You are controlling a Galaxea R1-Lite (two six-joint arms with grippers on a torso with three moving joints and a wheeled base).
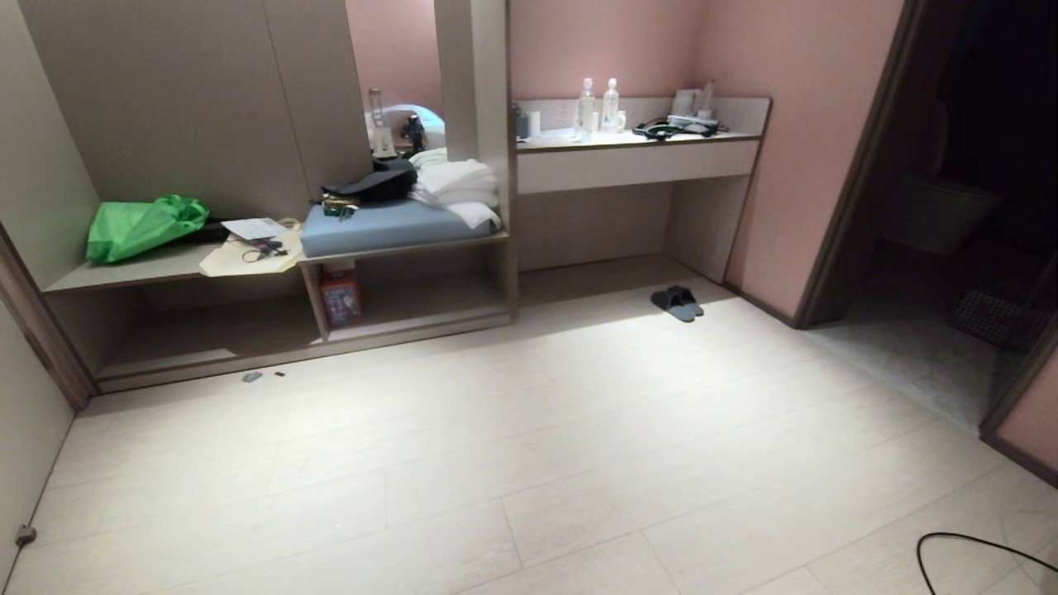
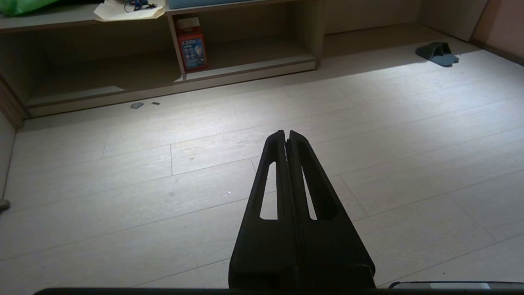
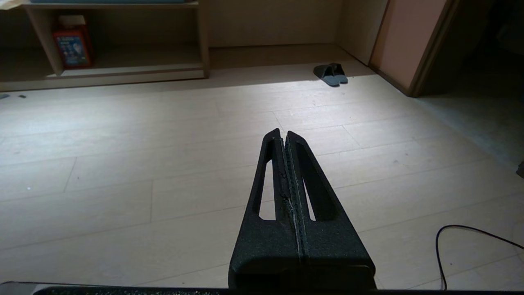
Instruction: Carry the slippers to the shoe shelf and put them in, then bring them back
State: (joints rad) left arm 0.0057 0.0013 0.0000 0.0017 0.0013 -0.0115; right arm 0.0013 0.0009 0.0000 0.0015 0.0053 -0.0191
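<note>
Slippers (image 3: 330, 74) on floor, well apart from closed right jaws.

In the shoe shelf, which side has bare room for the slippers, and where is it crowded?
The shoe shelf has two bays. The one right of the red box shows a bare base board. The wider left bay also looks bare, though its back is dark. The ledge above is crowded: green bag, papers, towels. The slippers sit on open floor by the desk recess.

Hotel-style room, vanity desk (image 1: 636, 161) with bottled water (image 1: 585, 110), folded towels (image 1: 455, 186)
</note>
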